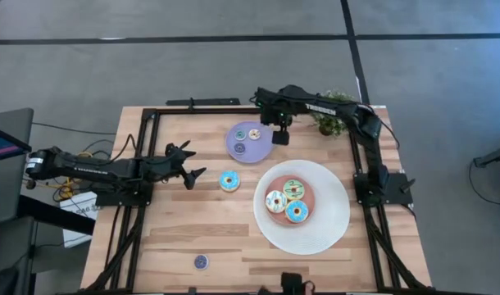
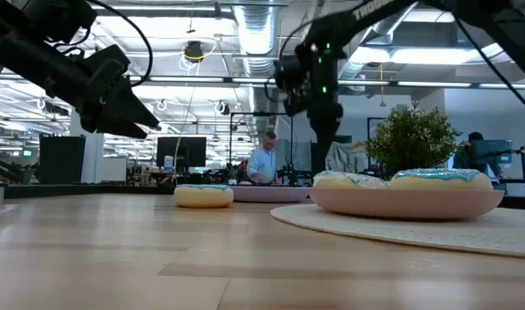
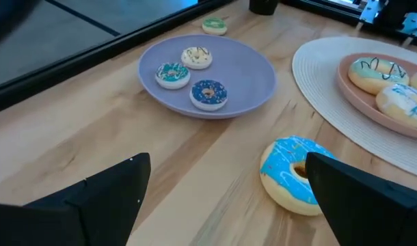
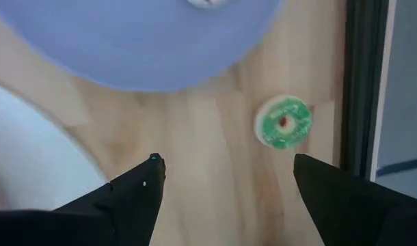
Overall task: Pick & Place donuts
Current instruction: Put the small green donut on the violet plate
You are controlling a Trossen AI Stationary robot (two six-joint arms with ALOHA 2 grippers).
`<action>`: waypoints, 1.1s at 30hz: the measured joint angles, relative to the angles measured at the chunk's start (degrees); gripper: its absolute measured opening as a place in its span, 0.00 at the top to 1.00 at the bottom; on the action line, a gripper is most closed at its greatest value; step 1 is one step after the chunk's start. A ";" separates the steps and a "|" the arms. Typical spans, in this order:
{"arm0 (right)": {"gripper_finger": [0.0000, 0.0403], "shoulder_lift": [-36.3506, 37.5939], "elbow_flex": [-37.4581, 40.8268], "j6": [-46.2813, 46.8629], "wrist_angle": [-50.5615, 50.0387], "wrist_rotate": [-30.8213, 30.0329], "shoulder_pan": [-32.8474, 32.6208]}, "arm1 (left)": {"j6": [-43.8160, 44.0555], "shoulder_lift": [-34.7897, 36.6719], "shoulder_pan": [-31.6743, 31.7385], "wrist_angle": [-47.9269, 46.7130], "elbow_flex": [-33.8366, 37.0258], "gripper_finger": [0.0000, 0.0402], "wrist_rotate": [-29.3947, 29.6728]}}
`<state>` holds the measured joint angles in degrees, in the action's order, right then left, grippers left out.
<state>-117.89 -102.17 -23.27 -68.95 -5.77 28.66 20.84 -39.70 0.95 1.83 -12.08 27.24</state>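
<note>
Gripper inventory, left arm first: left gripper (image 1: 193, 163), centre-left of the high view, fingers spread wide, nothing between them, aimed rightward along the tabletop (image 1: 193, 233). Relation governing the likely next move: blue donut (image 1: 229, 181) lies alone on bare wood just right of and slightly below this gripper in the high view, near but not touching; in the left wrist view the same blue donut (image 3: 294, 174) sits beside the inner edge of one finger, off the midline between the two fingers, so a small sideways correction appears needed before closing. Being a flat ring, it has no long axis to align with. Left arm is judged much the nearer to it. Right gripper (image 1: 279, 131), upper centre of the high view, fingers parted and empty, hangs above the right edge of the lavender plate (image 1: 261, 151); a tiny green donut (image 4: 284, 121) lies on the wood ahead of it in the right wrist view, close to the black frame rail (image 4: 362, 82). Remaining items, largest to smallest: white placemat (image 1: 332, 225), centre-right, carrying three larger donuts (image 1: 287, 201) on a pink plate; lavender plate holding three tiny donuts (image 3: 192, 74); one tiny purple donut (image 1: 201, 261) alone, lower centre-left.
</note>
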 joint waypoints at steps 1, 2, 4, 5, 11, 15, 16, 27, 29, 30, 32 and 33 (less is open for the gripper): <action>0.23 -0.78 0.01 -0.86 0.13 -0.29 0.79 | 0.00 0.00 0.00 -0.11 0.00 0.04 0.02; 0.23 -1.51 0.09 -1.64 0.13 -0.36 1.76 | 0.00 0.00 0.00 -0.39 0.00 0.04 0.04; 0.23 -2.49 0.13 -2.71 0.67 -0.28 3.30 | 0.00 0.00 0.00 -1.02 0.00 0.04 0.07; 0.23 -2.88 0.13 -3.35 1.11 -0.24 4.06 | -0.02 0.00 0.00 -1.31 0.00 0.04 0.07; 0.23 -3.36 0.13 -4.03 4.76 3.11 8.06 | -0.69 -0.02 0.00 -1.31 0.00 0.04 2.19; 0.23 -3.36 0.18 -1.10 6.07 5.75 9.70 | -0.74 -0.02 0.00 -1.28 0.00 0.04 3.26; 0.23 -3.34 0.72 -0.69 6.64 6.59 9.82 | -0.79 -0.02 0.00 -1.24 0.00 0.04 3.26; 0.23 -7.19 4.04 2.59 13.50 3.29 8.94 | -1.14 -0.02 0.00 -1.21 0.00 0.04 3.47; 0.23 -7.15 4.07 4.35 12.29 2.10 9.73 | -1.12 -0.02 0.00 -1.16 0.00 0.04 3.41; 0.23 -7.36 3.99 5.14 12.60 1.70 10.14 | -1.14 -0.02 0.00 -1.17 0.00 0.04 3.43; 0.23 -8.29 3.98 7.06 11.67 2.23 11.16 | -1.13 -0.02 0.00 -1.22 0.00 0.04 3.43; 0.23 -8.84 4.12 7.95 10.88 2.79 11.70 | -1.13 -0.02 0.00 -1.22 0.00 0.04 3.45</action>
<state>-126.73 -98.05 -15.32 -58.07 -2.98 40.36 19.71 -39.72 0.95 0.61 -12.08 30.69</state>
